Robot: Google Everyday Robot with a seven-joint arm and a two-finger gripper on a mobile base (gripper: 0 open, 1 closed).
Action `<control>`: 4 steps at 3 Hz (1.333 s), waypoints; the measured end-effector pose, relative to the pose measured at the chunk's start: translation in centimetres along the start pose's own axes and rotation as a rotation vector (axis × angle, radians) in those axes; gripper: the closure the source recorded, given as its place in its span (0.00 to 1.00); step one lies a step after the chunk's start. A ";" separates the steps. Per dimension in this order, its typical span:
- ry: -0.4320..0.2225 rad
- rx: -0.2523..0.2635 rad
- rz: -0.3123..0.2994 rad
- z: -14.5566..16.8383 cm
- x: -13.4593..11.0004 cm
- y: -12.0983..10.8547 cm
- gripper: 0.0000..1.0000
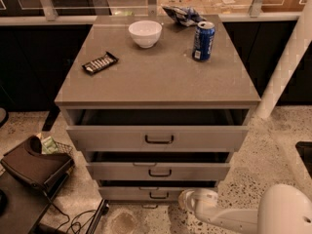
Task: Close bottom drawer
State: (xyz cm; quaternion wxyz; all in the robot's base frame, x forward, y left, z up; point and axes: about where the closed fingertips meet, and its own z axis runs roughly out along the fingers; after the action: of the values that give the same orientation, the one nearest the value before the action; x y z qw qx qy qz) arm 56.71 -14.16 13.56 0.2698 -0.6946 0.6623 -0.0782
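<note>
White and rounded, the end effector (191, 200) sits low above the floor (273, 145), just at the right end of the bottom drawer (146, 193), and it is closed, but whether it touches the front cannot be told. That lowest drawer of the cabinet (66, 112) stands slightly pulled out, with a dark gap above it, beneath the middle drawer (158, 171) and the top drawer (158, 138), both also open. Up on the counter (156, 77) are a white bowl (145, 33), a blue can (203, 41), a wrapped bar (100, 63) and a crumpled bag (183, 14).
</note>
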 end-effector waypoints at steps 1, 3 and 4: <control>-0.015 -0.002 -0.002 0.0 -0.1 -0.1 1.00; -0.015 -0.002 -0.002 -0.1 -0.1 -0.1 1.00; -0.015 -0.002 -0.002 -0.1 -0.1 -0.1 1.00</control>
State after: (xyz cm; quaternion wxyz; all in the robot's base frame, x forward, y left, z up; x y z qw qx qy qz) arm 56.75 -14.08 13.67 0.2739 -0.6959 0.6598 -0.0728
